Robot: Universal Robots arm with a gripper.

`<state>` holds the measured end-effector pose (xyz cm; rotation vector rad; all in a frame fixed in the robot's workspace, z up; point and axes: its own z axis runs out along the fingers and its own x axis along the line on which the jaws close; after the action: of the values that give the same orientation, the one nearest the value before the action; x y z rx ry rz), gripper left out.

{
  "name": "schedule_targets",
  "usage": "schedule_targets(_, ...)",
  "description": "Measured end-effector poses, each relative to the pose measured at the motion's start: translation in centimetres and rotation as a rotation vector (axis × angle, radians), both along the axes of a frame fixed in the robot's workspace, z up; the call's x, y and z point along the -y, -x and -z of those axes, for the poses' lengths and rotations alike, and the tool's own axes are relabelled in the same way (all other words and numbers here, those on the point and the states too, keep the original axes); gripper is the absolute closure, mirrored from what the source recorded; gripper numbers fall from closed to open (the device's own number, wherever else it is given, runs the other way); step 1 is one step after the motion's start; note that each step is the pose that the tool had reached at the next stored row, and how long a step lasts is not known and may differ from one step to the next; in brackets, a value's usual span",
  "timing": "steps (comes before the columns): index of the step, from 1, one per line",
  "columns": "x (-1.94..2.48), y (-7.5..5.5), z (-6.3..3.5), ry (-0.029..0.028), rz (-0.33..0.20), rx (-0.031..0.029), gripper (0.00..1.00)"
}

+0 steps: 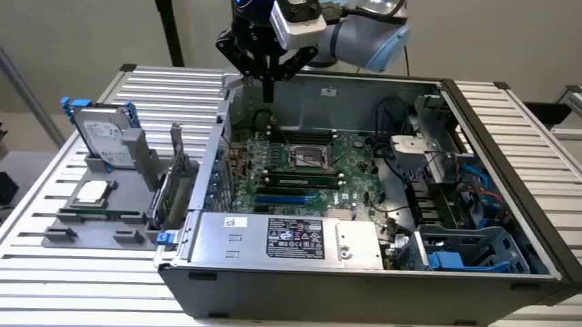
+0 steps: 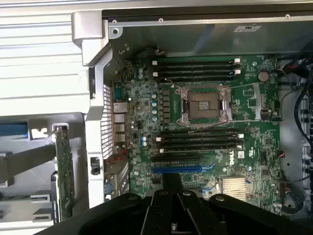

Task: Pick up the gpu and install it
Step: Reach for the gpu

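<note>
Reading from the exterior view's left toward its right, with the open computer case as your landmark:

- The grey holder is sitting on the bench, just outside the case on the exterior view's left. A silver hard drive with blue rails is standing upright in it, and a small square CPU chip is lying flat in it.
- The gpu is standing on edge in that same holder, at the side nearest the case wall, outside the case. Nothing is gripping it. You are seeing its green board and grey bracket edge-on from the wrist too.
- The tool is hanging above the case's far corner on the holder's side, pointing down. Its fingers are pressed together with nothing between them. It is well apart from the gpu.
- Inside the case, the motherboard is lying exposed. Its long blue slot is standing vacant.
- The power supply is occupying the case's near edge.
</note>
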<state>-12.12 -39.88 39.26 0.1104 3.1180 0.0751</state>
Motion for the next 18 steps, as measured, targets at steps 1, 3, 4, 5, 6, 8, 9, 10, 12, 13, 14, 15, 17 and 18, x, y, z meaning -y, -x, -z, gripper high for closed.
schedule_targets(1,0.0,0.0,0.0,0.0001,0.0,0.0,1.0)
schedule_targets(3,0.0,0.0,0.0,0.0,0.0,0.0,1.0)
schedule_targets(4,0.0,0.0,0.0,0.0,0.0,0.0,1.0)
schedule_targets(5,0.0,0.0,0.0,0.0001,0.0,0.0,1.0)
schedule_targets(6,0.0,0.0,0.0,0.0001,0.0,0.0,1.0)
schedule_targets(8,0.0,0.0,0.0,0.0001,0.0,0.0,1.0)
schedule_targets(9,0.0,0.0,0.0,0.0,0.0,0.0,1.0)
schedule_targets(10,0.0,0.0,0.0,0.0001,0.0,0.0,1.0)
schedule_targets(12,0.0,0.0,0.0,0.0,0.0,0.0,1.0)
schedule_targets(13,0.0,0.0,0.0,0.0,0.0,0.0,1.0)
schedule_targets(14,0.04,0.03,-0.01,0.0003,0.0,-0.0001,1.0)
schedule_targets(15,0.11,0.11,-0.02,0.0004,0.0,-0.0002,1.0)
schedule_targets(17,0.45,0.54,0.0,0.0001,0.0,0.0,1.0)
schedule_targets(18,0.7,0.89,0.0,0.0001,0.0,0.0001,1.0)
